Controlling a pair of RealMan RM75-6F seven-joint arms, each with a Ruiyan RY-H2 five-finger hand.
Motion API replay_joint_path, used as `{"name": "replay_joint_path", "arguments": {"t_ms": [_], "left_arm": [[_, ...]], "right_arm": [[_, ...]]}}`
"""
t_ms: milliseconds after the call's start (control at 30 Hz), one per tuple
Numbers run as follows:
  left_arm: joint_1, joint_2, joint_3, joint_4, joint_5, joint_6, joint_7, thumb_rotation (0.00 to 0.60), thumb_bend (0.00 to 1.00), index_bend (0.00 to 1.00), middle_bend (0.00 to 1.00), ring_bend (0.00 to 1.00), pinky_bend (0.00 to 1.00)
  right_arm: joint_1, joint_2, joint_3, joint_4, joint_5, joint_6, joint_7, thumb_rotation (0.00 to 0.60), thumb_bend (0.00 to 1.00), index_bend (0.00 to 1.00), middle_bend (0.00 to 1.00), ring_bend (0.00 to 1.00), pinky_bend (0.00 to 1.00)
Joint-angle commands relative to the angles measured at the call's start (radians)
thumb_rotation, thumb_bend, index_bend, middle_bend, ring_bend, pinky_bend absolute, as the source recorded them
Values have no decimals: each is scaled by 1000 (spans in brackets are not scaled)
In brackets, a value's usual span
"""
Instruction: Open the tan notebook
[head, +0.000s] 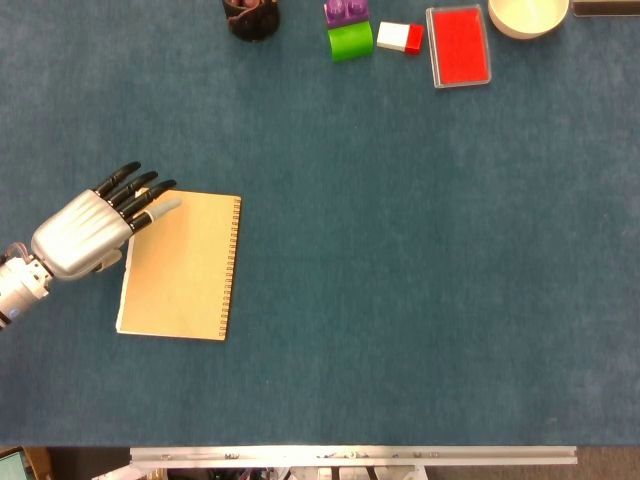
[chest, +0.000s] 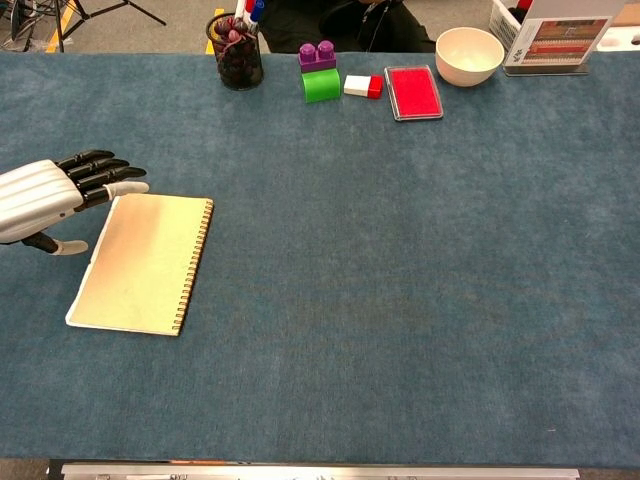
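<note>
A: What is laid out here?

B: A blue desk (head: 400, 300) is seen, with the tan notebook (head: 180, 265) lying closed near its left side, spiral binding on the right edge.

A: And the left hand (head: 80, 232)?

B: It is held at the notebook's upper-left corner, its fingers (head: 135, 190) extended and grasping nothing. The right hand is not shown.

A: What could be spoiled?

B: The whole notebook could be pushed across the felt if the cover's free edge is not caught, or several pages could be lifted together
</note>
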Motion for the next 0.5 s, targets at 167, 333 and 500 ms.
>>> {"name": "replay_joint_path", "arguments": {"t_ms": [167, 333, 500], "left_arm": [[2, -9, 16, 9, -9, -34, -2, 600, 155, 51, 24, 0, 0], [3, -17, 28, 4, -9, -30, -8, 600, 155, 51, 24, 0, 0], [-4, -28, 40, -4, -6, -20, -12, 600, 155, 51, 24, 0, 0]], "right_arm": [[-3, 0, -1, -2, 2, 4, -4, 600, 531, 382, 369, 277, 367], [-7, 2, 1, -2, -3, 16, -4, 600, 531, 381, 369, 277, 367], [-9, 4, 2, -2, -5, 21, 0, 600, 531, 382, 369, 277, 367]]}}
